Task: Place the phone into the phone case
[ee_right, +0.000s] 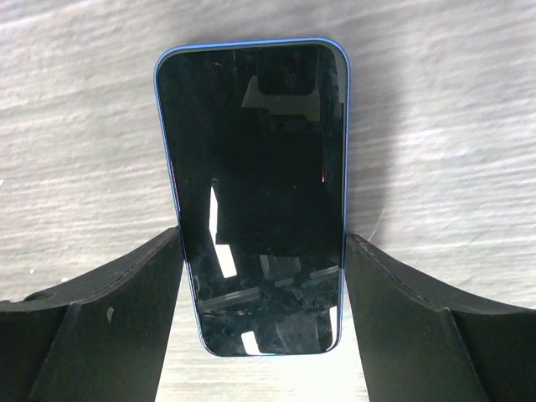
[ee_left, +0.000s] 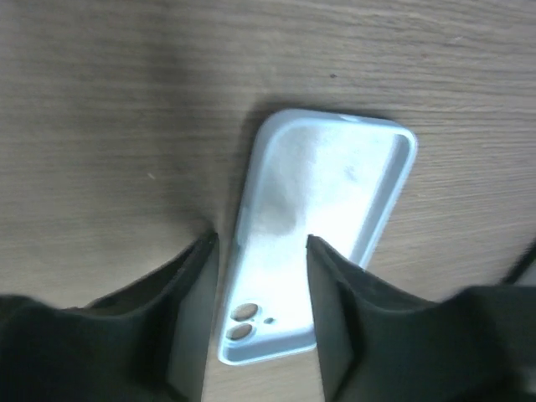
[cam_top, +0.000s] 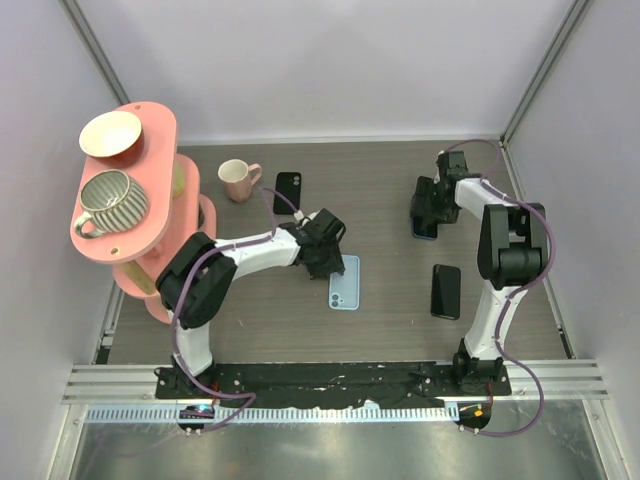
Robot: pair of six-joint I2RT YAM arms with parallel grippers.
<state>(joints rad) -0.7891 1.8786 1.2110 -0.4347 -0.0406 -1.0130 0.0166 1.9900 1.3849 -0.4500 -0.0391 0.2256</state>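
The phone (ee_right: pixel 251 167) lies screen up on the wooden table, black glass with a thin blue rim. My right gripper (ee_right: pixel 262 243) straddles its near half, both fingers pressed against its long edges; in the top view this right gripper (cam_top: pixel 425 222) covers most of the phone at the right rear. The black phone case (cam_top: pixel 288 193) lies at the back centre, apart from both arms. My left gripper (ee_left: pixel 261 243) hangs with jaws apart over the two-hole end of a light-blue raised-rim shell (ee_left: pixel 322 180); in the top view that shell (cam_top: pixel 344 285) sits mid-table.
A pink tiered stand (cam_top: pixel 150 130) with a bowl (cam_top: pixel 110 133) and a striped cup (cam_top: pixel 112 198) fills the left side. A pink mug (cam_top: pixel 238 180) stands beside it. A second black phone (cam_top: pixel 446 291) lies near the right arm. Walls close three sides.
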